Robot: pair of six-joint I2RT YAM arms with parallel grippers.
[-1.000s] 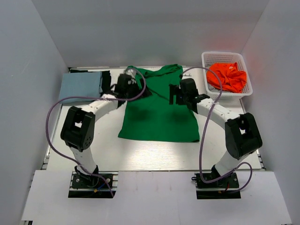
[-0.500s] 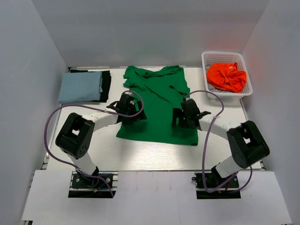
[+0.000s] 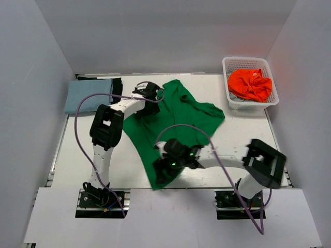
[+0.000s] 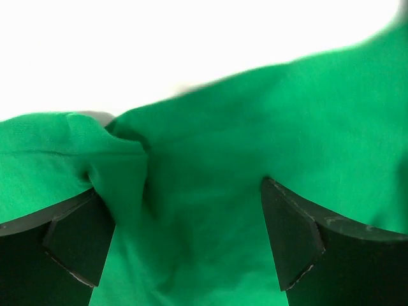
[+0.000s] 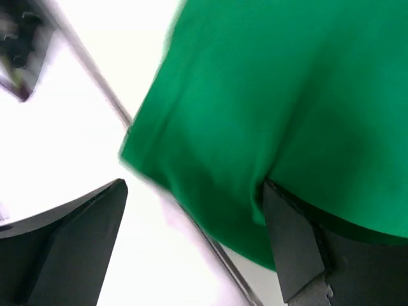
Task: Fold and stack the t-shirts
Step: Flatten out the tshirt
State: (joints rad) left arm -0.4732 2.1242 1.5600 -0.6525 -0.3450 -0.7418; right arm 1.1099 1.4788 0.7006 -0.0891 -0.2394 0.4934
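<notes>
Looking down from above, you can see the green t-shirt (image 3: 181, 124) lying flat but crooked in the middle of the tabletop (image 3: 248, 134). One end points toward the near edge, between the two arm bases. The other end spreads out toward the far side and the right.

Your left fingers (image 3: 150, 101) are at the far left edge of the green t-shirt. In the left wrist view they are spread wide, with green cloth under them and between them. A little bump of cloth sits right beside one finger. They are not pinching anything.

Your right arm stretches across to the left, and your right fingers (image 3: 164, 168) are low over the near end of the shirt. In the right wrist view, which is blurry, they are spread wide too. The edge of the shirt runs between them, with bare white tabletop on one side. They hold nothing.

The pale blue t-shirt (image 3: 89, 95) is folded at the far left corner. It lies on the black t-shirt (image 3: 118, 87), which peeks out on its right side. The orange t-shirt (image 3: 251, 85) is bunched up inside the white basket (image 3: 247, 60) at the far right corner.
</notes>
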